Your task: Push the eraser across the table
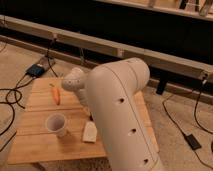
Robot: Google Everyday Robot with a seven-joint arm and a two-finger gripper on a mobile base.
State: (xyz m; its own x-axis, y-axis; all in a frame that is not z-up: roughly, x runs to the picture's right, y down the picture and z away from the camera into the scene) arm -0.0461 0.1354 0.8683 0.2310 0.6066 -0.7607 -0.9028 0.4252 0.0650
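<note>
On the table (35,145), eraser (90,133) just beside the mostly hidden pincer (91,118)

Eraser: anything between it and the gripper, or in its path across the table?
Nothing visible between the gripper, mostly hidden behind the arm, and the eraser beside it. The cup stands left of it in the view, blocking a push that way.

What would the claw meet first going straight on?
Probably the small dark object on the slatted wooden table, just ahead of the claw, mostly hidden behind the white arm; depth unclear.
</note>
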